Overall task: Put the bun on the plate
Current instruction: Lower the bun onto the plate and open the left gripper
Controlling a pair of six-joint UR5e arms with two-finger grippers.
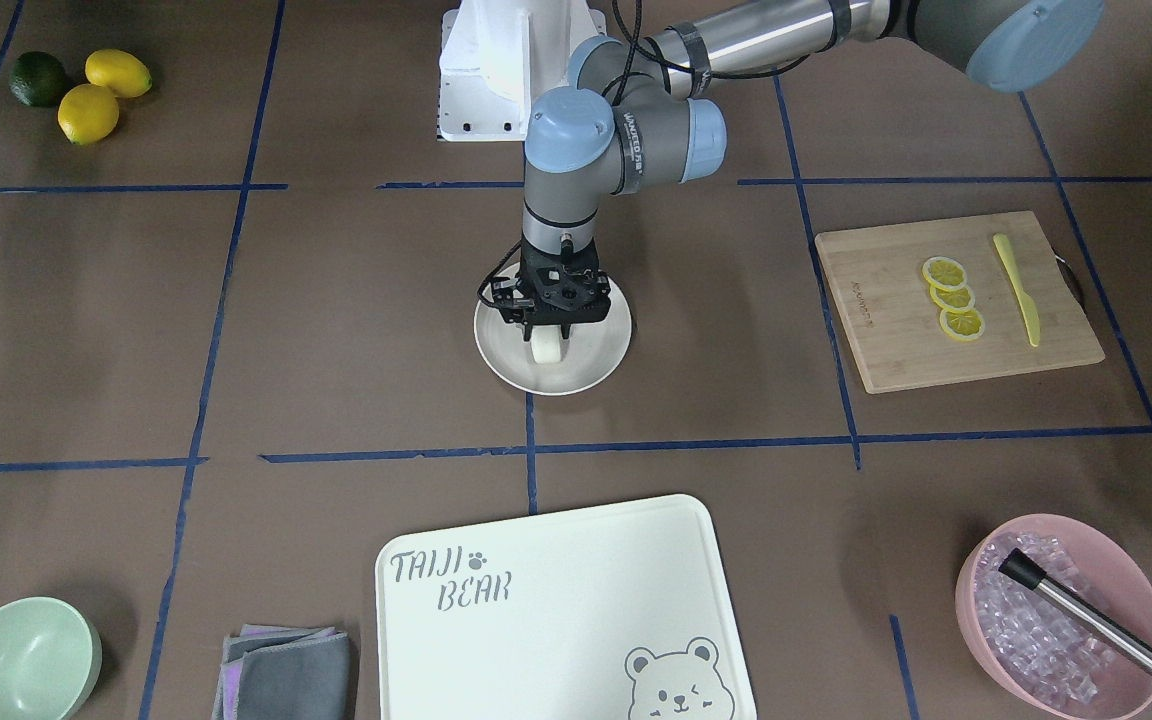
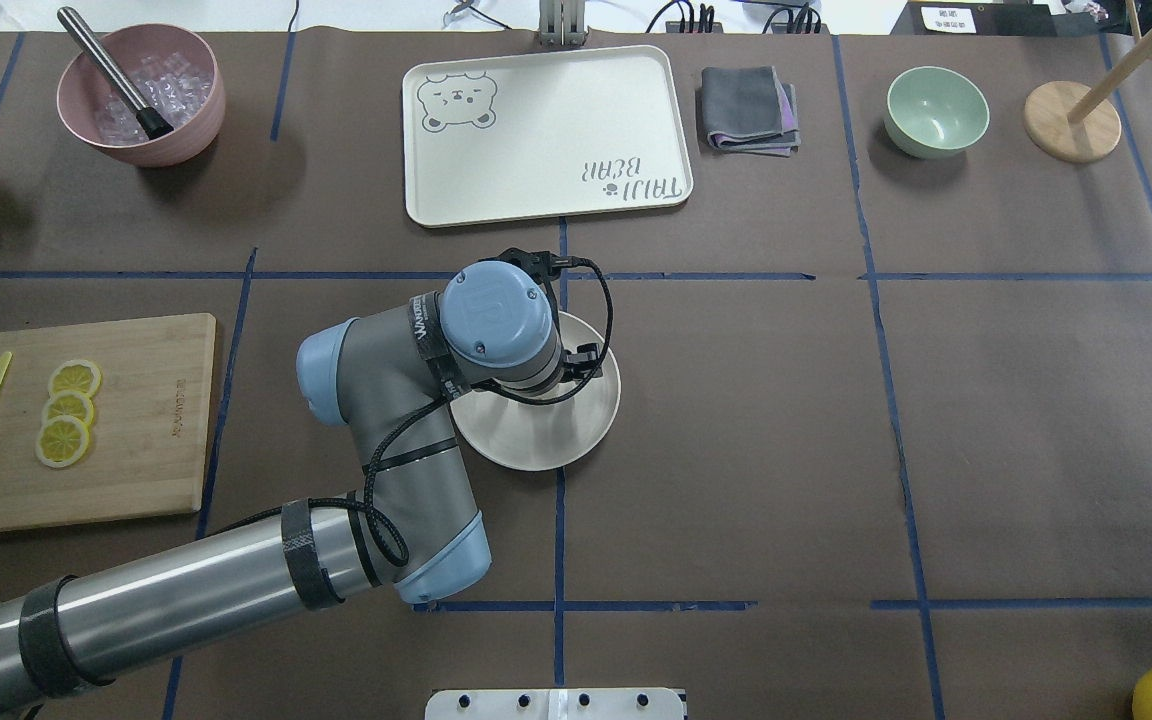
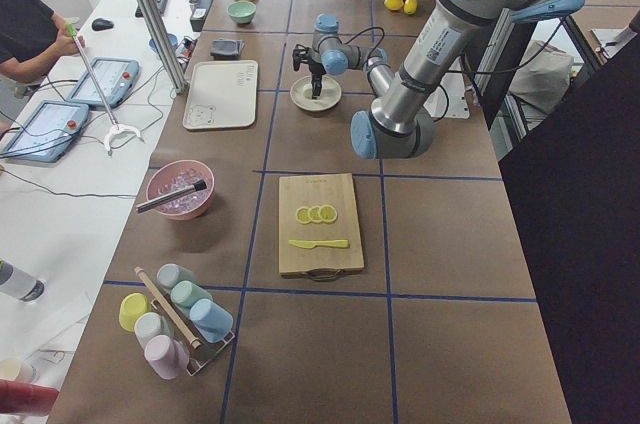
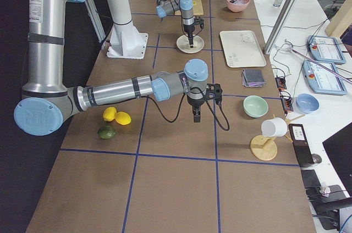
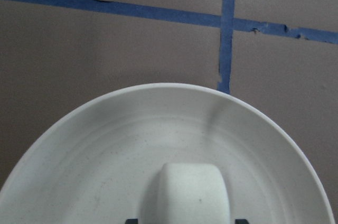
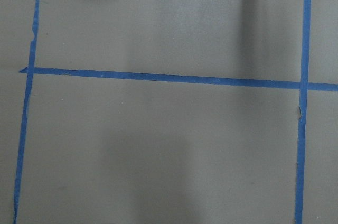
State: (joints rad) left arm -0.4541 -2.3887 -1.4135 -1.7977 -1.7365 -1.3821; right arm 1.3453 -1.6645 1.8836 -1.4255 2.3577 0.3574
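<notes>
1. Table point(image 1: 336, 330): brown cover with a blue tape grid.
2. Left arm point(image 2: 396, 420): reached to mid-table, its wrist pointing straight down over the plate point(image 1: 606, 360).
3. Plate: sat at a tape crossing.
4. Left gripper point(image 1: 549, 334): low inside the rim, its fingers opening on two sides of the bun point(image 1: 548, 350).
5. Right gripper point(image 4: 197, 115) (seen only from the side camera): hung above the table, well apart from the plate. Could not tell whether its fingers were spread or together.
6. Bun: near the plate's middle. Its underside touched the plate.
7. Risks, as judged:
   - If bumped, the rounded bun could roll toward the low rim.
   - If it clung to one finger, lifting could drag it off-centre or nudge the plate.
</notes>
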